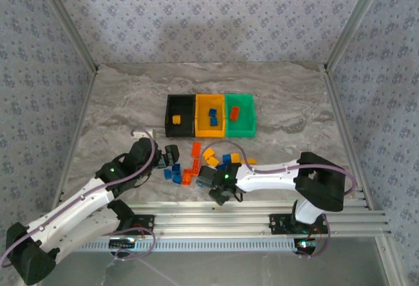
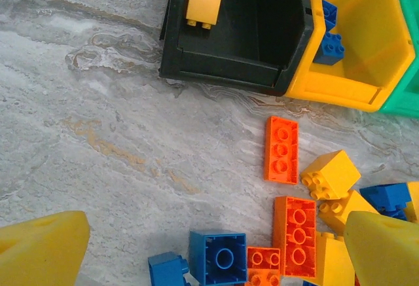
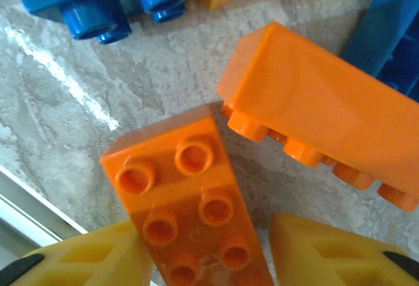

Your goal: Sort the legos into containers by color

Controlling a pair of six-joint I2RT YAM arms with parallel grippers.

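The left gripper (image 2: 216, 252) is spread wide over loose bricks (image 2: 292, 227), while an orange brick (image 3: 190, 197) is closely flanked by the right gripper (image 3: 209, 256), though whether it is clamped cannot be told.

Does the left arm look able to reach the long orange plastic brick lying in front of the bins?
Probably yes: the long red-orange studded plastic brick lies flat on bare marble table, nothing on it, with the open left gripper close by.
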